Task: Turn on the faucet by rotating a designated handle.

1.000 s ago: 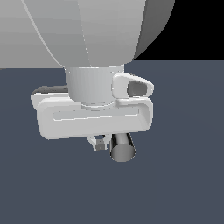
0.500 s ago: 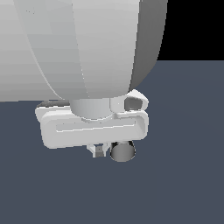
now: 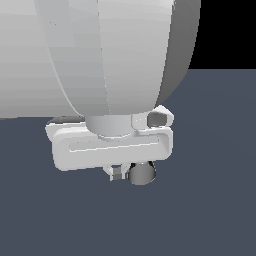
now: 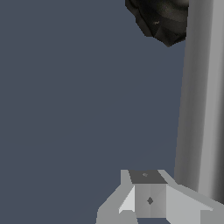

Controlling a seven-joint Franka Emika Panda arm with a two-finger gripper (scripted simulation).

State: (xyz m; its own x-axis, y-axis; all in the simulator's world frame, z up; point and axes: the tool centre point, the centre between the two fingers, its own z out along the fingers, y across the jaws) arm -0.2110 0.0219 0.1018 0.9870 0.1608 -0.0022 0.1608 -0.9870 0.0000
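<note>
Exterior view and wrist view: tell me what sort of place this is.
Likely a bare simulated test scene, no real room: a flat featureless grey-blue floor under a black void, with only the white robot arm and a faucet's silver handle and black base.

A flat slate-blue floor point(image 3: 215, 210) meets a plain black backdrop point(image 3: 227, 32) behind.

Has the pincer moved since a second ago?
Yes. In the exterior view the pincer sank lower over the handle, covering more of it.

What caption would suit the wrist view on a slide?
Wrist camera: the hand sits beside the silver handle, with the faucet's black ridged base beyond, over a dark grey floor.
</note>
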